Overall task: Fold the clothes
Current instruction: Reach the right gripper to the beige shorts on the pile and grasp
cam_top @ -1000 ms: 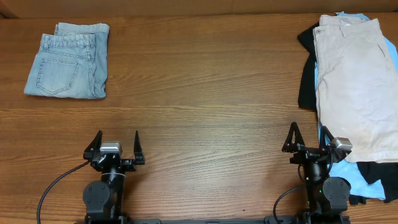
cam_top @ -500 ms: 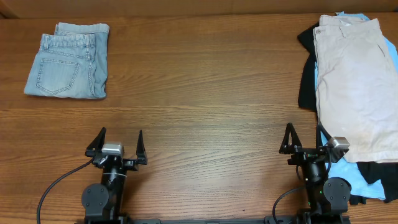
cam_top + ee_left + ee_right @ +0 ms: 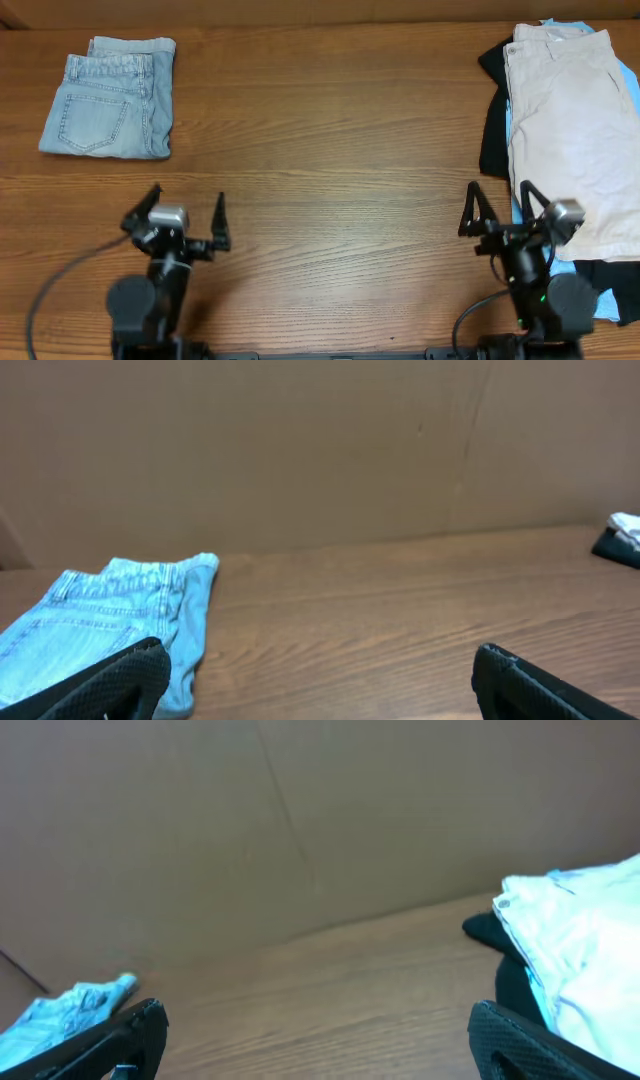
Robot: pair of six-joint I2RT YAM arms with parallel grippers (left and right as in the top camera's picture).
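Note:
The pale beige khaki shorts [image 3: 575, 130] lie flat on top of a pile of clothes at the table's right edge; they also show at the right of the right wrist view [image 3: 590, 955]. My right gripper [image 3: 497, 206] is open and empty, hovering just left of the pile's near end. My left gripper [image 3: 185, 208] is open and empty over bare table at the near left. In both wrist views the black fingertips [image 3: 110, 685] [image 3: 530, 1040] stand wide apart with only wood between them.
Folded light-blue denim shorts [image 3: 110, 97] lie at the far left, also in the left wrist view [image 3: 110, 620]. Black [image 3: 492, 120] and light-blue [image 3: 560, 275] garments lie under the khaki shorts. A brown cardboard wall [image 3: 320, 450] backs the wooden table [image 3: 330, 150].
Both arms have lifted and tilted; the left gripper stayed wide open, the right gripper moved slightly right toward the pile. The clothes have not moved.

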